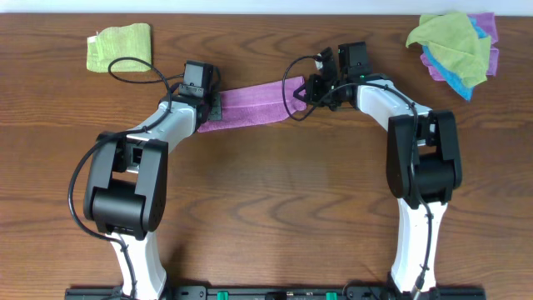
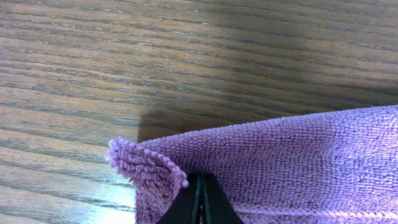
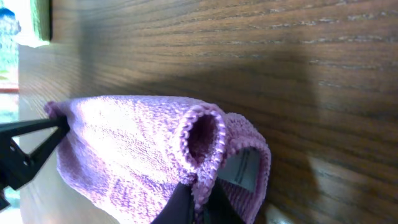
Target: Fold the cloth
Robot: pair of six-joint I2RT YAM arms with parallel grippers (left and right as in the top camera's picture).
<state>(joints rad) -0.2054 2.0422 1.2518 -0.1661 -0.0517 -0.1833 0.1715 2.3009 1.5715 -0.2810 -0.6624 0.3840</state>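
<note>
The lilac-purple cloth [image 1: 254, 104] lies as a folded strip between my two grippers on the back middle of the table. My left gripper [image 1: 210, 109] is shut on its left end; in the left wrist view the cloth [image 2: 280, 162] fills the lower right, with a curled corner beside the closed fingertips [image 2: 200, 202]. My right gripper [image 1: 304, 90] is shut on the right end. In the right wrist view the cloth [image 3: 124, 143] curls over the fingertips [image 3: 199, 202], and a white care label [image 3: 244, 168] shows under the fold.
A folded yellow-green cloth [image 1: 120, 46] lies at the back left. A pile of yellow-green, blue and purple cloths [image 1: 456, 46] sits at the back right corner. Black cables loop near both wrists. Bare wood table [image 1: 266, 200] lies in front.
</note>
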